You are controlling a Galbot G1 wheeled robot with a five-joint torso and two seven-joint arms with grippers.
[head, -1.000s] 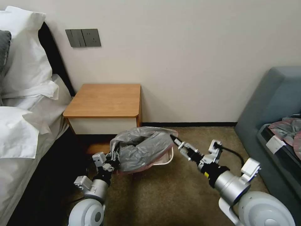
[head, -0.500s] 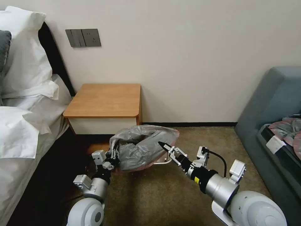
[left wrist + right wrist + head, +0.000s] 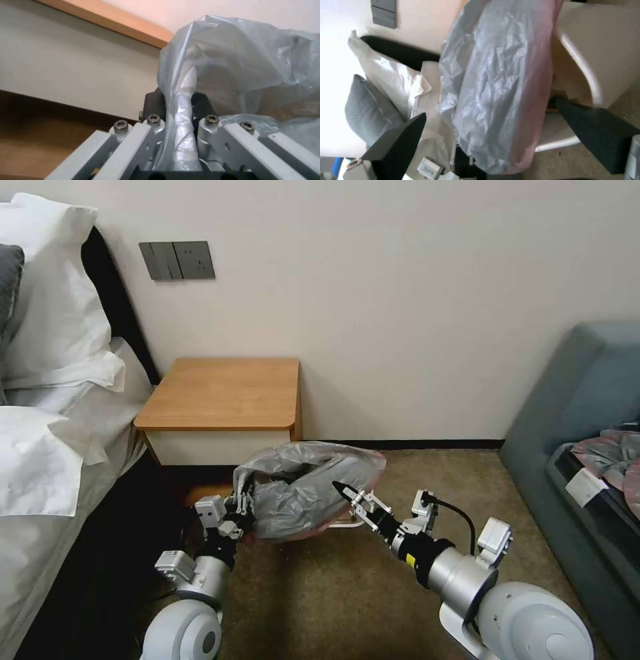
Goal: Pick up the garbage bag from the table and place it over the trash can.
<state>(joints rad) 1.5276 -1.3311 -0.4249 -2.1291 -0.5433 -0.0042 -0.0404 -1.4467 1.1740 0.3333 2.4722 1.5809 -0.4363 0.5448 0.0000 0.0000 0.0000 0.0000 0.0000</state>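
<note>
Head view. The garbage bag is a thin, wrinkly, translucent grey film with a pink edge, ballooned over the trash can, of which a short curve of cream rolled rim shows below the bag's right side. Both sit on the tan carpet just in front of the table, a boxy wooden stand with a smooth orange-brown top and a white drawer front. My left gripper is at the bag's left side, clamped on a bunch of plastic. My right gripper is at the bag's right side, dark pointed tips against the film. A yellow sticker on my right wrist is too small to read. Right of the can, on a grey sofa, lies a grey-and-pink plastic heap with a white label; I read no writing on it.

Left wrist view. My metal fingers pinch a twisted, glossy rope of the bag between them; the table's wood edge is behind.

Right wrist view. My two black wedge-shaped fingers are spread wide, the bag's pink-edged fold hanging between them, the can's smooth cream rim just beside it.
</note>
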